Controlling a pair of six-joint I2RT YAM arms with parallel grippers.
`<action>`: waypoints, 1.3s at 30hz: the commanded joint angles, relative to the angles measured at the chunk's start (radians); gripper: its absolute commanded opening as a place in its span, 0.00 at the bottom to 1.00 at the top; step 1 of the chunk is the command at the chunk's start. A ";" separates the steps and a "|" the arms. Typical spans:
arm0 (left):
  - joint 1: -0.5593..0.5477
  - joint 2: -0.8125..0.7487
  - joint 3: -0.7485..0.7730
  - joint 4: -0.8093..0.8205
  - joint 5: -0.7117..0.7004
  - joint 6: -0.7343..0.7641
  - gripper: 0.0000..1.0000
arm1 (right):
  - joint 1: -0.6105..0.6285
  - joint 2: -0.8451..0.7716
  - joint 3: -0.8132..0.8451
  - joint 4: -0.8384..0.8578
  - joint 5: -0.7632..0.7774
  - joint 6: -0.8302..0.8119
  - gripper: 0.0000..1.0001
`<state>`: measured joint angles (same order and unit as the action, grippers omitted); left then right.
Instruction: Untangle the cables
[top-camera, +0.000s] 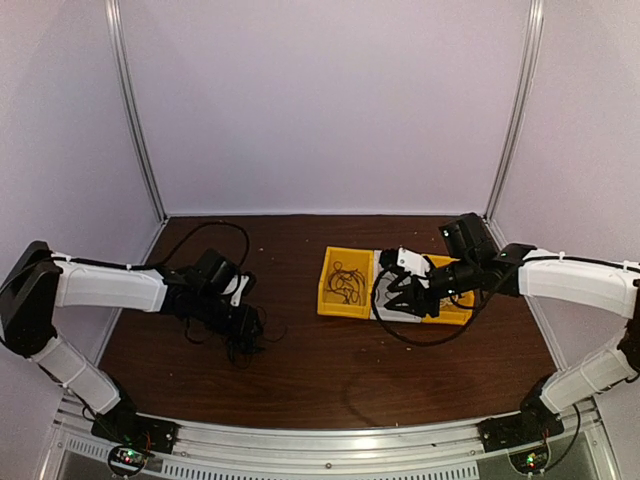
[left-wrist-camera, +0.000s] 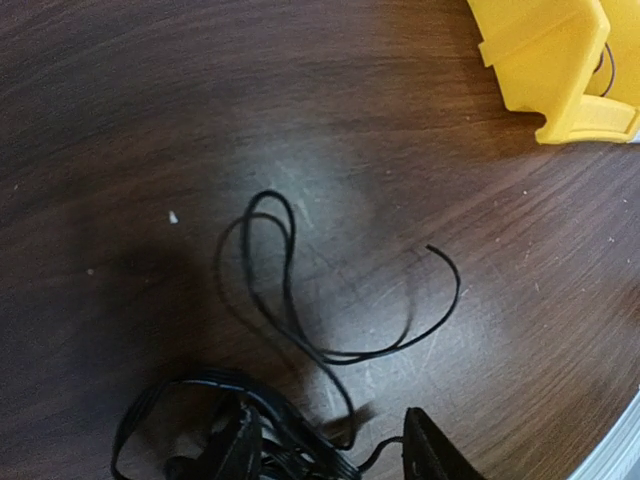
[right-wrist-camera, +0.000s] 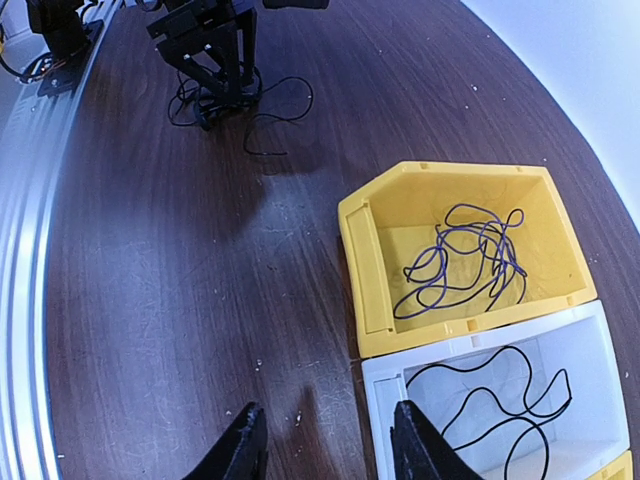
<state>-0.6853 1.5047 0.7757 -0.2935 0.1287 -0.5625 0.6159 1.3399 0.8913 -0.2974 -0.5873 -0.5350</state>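
Observation:
A tangle of black cables (top-camera: 238, 335) lies on the dark wooden table at the left. My left gripper (top-camera: 238, 302) sits right over it. In the left wrist view the left gripper (left-wrist-camera: 335, 455) is open, with part of the bundle (left-wrist-camera: 285, 445) between its fingers, beside the left finger (left-wrist-camera: 240, 450). One thin black cable (left-wrist-camera: 290, 300) loops out onto the table. My right gripper (top-camera: 402, 292) hovers at the near edge of the bins; in the right wrist view it (right-wrist-camera: 330, 450) is open and empty. The left arm's tangle also shows there (right-wrist-camera: 225, 100).
A yellow bin (right-wrist-camera: 365, 270) holds a purple cable (right-wrist-camera: 465, 255). Next to it a white bin (right-wrist-camera: 385, 385) holds a black cable (right-wrist-camera: 490, 400). A second yellow bin (top-camera: 458, 312) lies beyond. A black loop (top-camera: 420, 338) hangs under the right arm. White walls enclose the table.

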 joint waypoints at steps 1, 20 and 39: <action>-0.041 0.047 0.070 0.035 -0.022 -0.011 0.49 | -0.002 -0.013 -0.038 0.112 0.033 -0.008 0.43; -0.118 0.189 0.225 -0.149 -0.248 -0.022 0.23 | -0.002 0.000 -0.043 0.115 0.061 -0.045 0.44; -0.118 -0.002 0.369 -0.207 -0.165 0.030 0.00 | -0.002 0.003 -0.046 0.123 0.086 -0.053 0.44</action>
<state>-0.7990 1.6341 1.0618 -0.5045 -0.0845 -0.5518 0.6159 1.3422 0.8574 -0.1967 -0.5247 -0.5804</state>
